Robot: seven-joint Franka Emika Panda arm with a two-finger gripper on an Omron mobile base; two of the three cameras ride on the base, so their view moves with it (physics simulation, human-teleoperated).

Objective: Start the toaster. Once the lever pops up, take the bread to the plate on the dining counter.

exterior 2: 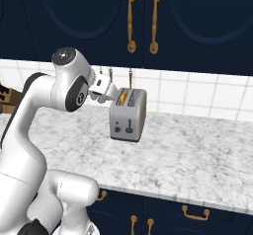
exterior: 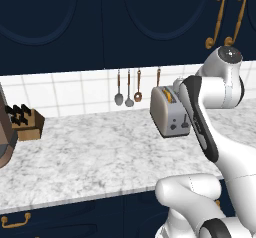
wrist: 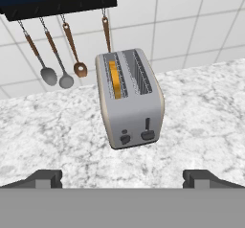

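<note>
The boxy silver-grey metal toaster point(wrist: 130, 97) is seen on the white-grey marbled bench point(wrist: 57, 131) against the tiled wall, with the golden-orange bread slice point(wrist: 114, 80) sunk in its left slot. The gripper point(wrist: 122, 178) is held in front of it with jaws wide apart and nothing between them. The starting step is judged to be done: the dark lever point(wrist: 148, 130) on the near end is already pressed down.

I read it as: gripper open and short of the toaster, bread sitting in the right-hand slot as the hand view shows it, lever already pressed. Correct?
One slip: in the hand view the bread sits in the left-hand slot of the toaster; the right-hand slot looks empty. The rest stands: the gripper is open, short of the toaster, and the lever appears pressed down.
</note>
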